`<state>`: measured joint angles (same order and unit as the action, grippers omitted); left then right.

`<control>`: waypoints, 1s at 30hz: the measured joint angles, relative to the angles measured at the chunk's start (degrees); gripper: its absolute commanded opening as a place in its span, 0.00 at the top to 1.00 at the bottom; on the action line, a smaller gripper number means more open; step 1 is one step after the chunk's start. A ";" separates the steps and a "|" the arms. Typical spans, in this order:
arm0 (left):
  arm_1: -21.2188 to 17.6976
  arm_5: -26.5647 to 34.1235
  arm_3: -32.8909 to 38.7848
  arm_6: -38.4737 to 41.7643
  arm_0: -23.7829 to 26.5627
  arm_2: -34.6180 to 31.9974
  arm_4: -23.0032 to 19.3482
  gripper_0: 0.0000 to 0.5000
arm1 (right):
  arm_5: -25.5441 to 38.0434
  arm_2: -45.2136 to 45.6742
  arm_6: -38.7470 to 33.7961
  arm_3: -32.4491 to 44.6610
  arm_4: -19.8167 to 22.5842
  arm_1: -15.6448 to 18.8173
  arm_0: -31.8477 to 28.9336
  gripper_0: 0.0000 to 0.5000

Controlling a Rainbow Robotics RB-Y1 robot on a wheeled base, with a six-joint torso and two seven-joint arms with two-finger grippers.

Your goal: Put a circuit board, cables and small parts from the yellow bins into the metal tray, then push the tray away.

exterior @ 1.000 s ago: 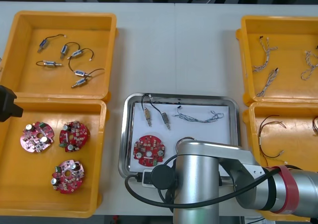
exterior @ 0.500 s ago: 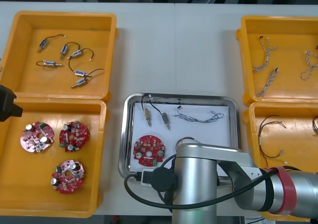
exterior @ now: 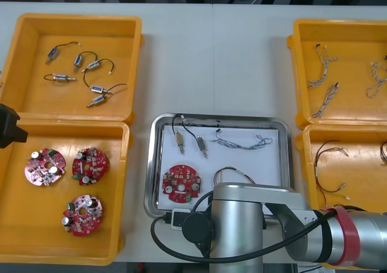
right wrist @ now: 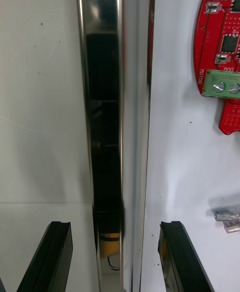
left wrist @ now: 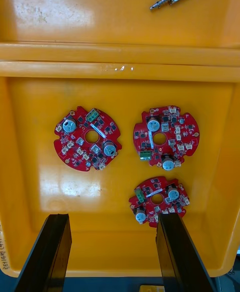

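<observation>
Stainless metal tray (exterior: 151, 164) is sitting mid-tabletop (exterior: 211, 61), between the yellow bins (exterior: 30, 97), at the robot's edge.

Lying on its white inside:
- one red circuit board (exterior: 181, 183)
- black cables (exterior: 176, 126) ending in small metal parts (exterior: 200, 144)
- a blue and white twisted cable (exterior: 242, 143)
- a red and yellow cable (exterior: 233, 173), its near end running under the right arm (exterior: 248, 224)

Right gripper (right wrist: 115, 224) is hanging low over the tray's rim, close to the circuit board. Its fingers (right wrist: 52, 257) are standing well apart and straddling the rim. One is hovering over bare tabletop, the other over the white inside. They are holding nothing. One cable end is lying just beyond the inner finger.

Left gripper (left wrist: 112, 217) is waiting over the near left bin (left wrist: 50, 96). Its fingers are likewise spread and empty. Three more circuit boards (left wrist: 165, 136) are lying below it on the bin floor, near each other but not touching.

Far left bin is holding more metal parts on black cables. Right-hand bins are holding loose cables.
</observation>
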<state>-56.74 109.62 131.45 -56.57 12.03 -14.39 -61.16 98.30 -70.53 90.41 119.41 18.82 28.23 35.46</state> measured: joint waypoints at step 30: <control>0.01 0.00 0.00 0.00 0.00 0.00 0.01 0.00 | -1.42 -0.03 0.01 0.00 -1.60 0.20 1.57 1.00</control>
<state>-56.73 109.62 131.45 -56.57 12.03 -14.39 -61.15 96.88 -70.56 90.41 119.41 17.22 28.43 37.03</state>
